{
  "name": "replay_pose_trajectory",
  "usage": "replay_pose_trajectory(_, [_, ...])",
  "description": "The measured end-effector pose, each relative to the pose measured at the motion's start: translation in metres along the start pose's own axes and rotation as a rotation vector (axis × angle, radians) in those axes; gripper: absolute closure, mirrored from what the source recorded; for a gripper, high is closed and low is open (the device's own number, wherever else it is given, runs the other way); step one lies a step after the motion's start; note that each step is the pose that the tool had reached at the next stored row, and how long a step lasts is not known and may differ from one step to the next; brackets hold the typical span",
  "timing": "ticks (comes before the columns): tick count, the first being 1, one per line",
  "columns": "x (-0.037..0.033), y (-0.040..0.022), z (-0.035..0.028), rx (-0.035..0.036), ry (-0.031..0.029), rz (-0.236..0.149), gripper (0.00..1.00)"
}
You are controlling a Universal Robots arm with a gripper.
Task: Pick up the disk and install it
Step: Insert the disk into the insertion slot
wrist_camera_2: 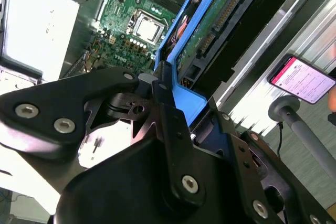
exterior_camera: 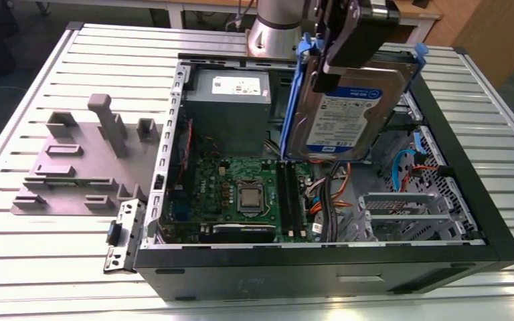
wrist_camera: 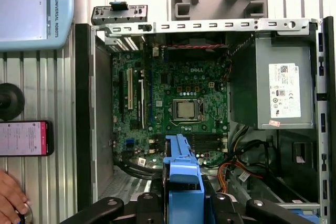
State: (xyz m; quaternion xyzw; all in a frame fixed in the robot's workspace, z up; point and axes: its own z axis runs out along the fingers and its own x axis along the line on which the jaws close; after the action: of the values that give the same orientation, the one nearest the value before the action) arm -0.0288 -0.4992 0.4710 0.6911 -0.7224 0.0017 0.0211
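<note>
The fingers (exterior_camera: 345,53) are clamped on the disk (exterior_camera: 351,110), which hangs upright below them, long axis vertical, connector end up over the open computer case (exterior_camera: 328,267).

Your disk (exterior_camera: 353,114) showed smooth silver metal under a glossy paper label, its bracket (exterior_camera: 293,100) shiny blue plastic. Your gripper (exterior_camera: 336,63) was matt black, with bright metal screws (wrist_camera_2: 189,183). The computer case (exterior_camera: 328,271) looked matt black outside, bare grey metal within; the table (exterior_camera: 34,267) was ribbed pale metal with a dull sheen.
</note>
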Motion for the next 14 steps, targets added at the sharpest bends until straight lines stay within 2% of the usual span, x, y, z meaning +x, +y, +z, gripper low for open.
replay_pose_trajectory(3, [0.0035, -0.0032, 0.0003, -0.0005, -0.0014, 0.0, 0.64])
replay_pose_trajectory(6, [0.0099, -0.004, 0.0009, -0.001, -0.0144, 0.0, 0.64])
replay_pose_trajectory(8, [0.0147, -0.0045, 0.0013, -0.0011, -0.0194, -0.001, 0.64])
replay_pose_trajectory(11, [0.0224, -0.0056, 0.0018, -0.0012, -0.0202, -0.001, 0.64])
replay_pose_trajectory(14, [0.0267, -0.0074, 0.0022, -0.0012, -0.0202, -0.001, 0.64])
